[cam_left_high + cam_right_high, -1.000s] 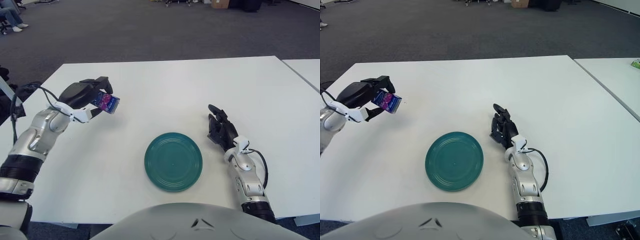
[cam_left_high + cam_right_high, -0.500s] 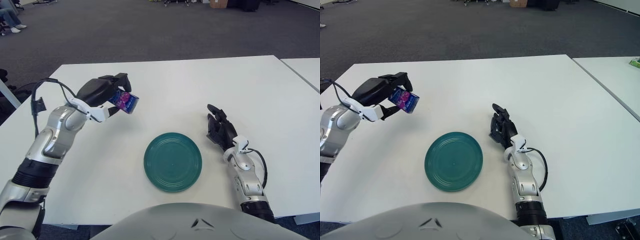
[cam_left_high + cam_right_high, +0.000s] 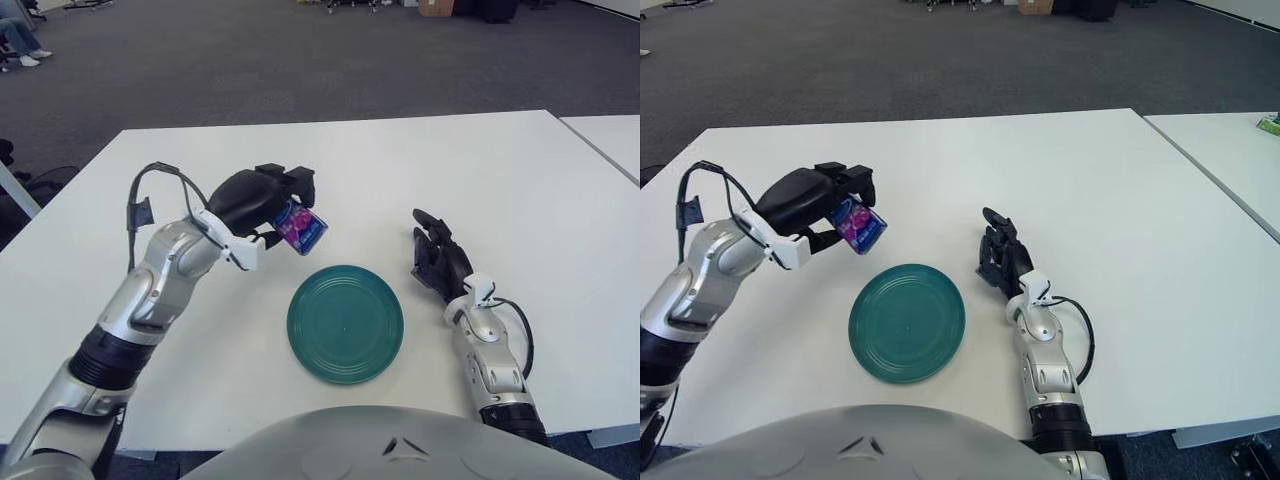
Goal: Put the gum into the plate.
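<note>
My left hand (image 3: 275,205) is shut on the gum (image 3: 301,227), a small blue and purple container, and holds it in the air just beyond the far left edge of the green plate (image 3: 345,322). The gum also shows in the right eye view (image 3: 858,225). The plate lies flat on the white table (image 3: 500,180) in front of me. My right hand (image 3: 437,255) rests on the table to the right of the plate, fingers relaxed and holding nothing.
A second white table (image 3: 1240,160) stands to the right, with a small green object (image 3: 1270,125) on it. Dark carpet floor lies beyond the far table edge.
My left hand has carried the gum to the right and toward me, from the table's left side to just beside the plate's far left edge. The right hand has not moved.
</note>
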### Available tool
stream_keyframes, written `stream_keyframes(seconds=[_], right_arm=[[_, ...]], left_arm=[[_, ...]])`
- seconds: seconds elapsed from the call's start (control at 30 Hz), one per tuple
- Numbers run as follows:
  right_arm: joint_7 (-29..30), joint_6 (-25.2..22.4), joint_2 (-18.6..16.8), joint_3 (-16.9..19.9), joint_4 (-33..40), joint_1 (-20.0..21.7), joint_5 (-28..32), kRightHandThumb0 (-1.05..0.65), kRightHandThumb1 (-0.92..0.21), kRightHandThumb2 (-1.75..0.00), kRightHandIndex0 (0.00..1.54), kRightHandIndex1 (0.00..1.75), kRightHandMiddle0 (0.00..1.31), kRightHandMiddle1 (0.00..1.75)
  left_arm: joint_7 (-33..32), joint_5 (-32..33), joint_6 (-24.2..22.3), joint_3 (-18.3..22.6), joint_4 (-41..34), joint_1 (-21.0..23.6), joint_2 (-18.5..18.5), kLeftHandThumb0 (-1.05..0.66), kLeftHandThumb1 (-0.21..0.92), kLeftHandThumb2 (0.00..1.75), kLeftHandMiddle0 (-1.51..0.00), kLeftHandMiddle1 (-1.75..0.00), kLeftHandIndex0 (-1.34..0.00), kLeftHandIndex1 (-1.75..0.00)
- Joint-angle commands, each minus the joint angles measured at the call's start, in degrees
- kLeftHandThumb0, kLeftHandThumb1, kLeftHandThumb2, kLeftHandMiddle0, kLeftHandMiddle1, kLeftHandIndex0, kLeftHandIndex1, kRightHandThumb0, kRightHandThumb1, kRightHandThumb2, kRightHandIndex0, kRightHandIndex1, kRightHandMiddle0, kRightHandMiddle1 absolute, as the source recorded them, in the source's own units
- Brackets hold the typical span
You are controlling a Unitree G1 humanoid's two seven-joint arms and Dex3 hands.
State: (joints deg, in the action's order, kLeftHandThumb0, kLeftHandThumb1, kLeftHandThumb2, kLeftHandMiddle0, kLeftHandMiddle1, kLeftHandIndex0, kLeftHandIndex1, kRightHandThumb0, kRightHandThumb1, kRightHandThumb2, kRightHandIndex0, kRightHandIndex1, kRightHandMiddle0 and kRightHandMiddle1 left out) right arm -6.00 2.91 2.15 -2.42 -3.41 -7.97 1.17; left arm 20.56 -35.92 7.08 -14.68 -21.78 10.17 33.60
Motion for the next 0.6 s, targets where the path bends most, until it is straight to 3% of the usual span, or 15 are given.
stream_keyframes(seconds=[0.0,0.27,0.37,0.57], right_arm=[[0.6,-3.8,-0.3,-0.2,-1.6,-2.0,-0.4,-0.63,-0.92,-0.98,0.14,0.0,0.0,0.41],[1.8,-4.4,-0.6,-0.5,-1.1,-2.3,-0.7,-0.62,-0.92,-0.98,0.14,0.0,0.0,0.41],[2.3,-4.7,-0.8,-0.7,-0.9,-2.5,-1.0,-0.62,-0.92,-0.98,0.15,0.01,0.0,0.43],[2.4,-4.6,-1.2,-0.8,-0.6,-3.0,-0.6,-0.62,-0.92,-0.97,0.16,0.01,0.0,0.46]], left_arm=[[1.9,-2.7,0.1,-2.2,-2.5,0.9,-1.0,0.0,0.03,1.64,-0.8,-1.75,-0.63,-1.72],[8.7,-4.9,-2.4,-5.3,-6.6,1.7,-3.2,0.0,0.0,1.67,-0.83,-1.75,-0.65,-1.72],[15.2,-1.9,-4.5,-6.8,-8.8,2.3,-3.5,0.0,0.0,1.67,-0.84,-1.75,-0.65,-1.71],[18.5,-1.0,-3.6,-8.7,-9.7,1.1,-3.6,0.0,0.01,1.63,-0.83,-1.75,-0.67,-1.65]])
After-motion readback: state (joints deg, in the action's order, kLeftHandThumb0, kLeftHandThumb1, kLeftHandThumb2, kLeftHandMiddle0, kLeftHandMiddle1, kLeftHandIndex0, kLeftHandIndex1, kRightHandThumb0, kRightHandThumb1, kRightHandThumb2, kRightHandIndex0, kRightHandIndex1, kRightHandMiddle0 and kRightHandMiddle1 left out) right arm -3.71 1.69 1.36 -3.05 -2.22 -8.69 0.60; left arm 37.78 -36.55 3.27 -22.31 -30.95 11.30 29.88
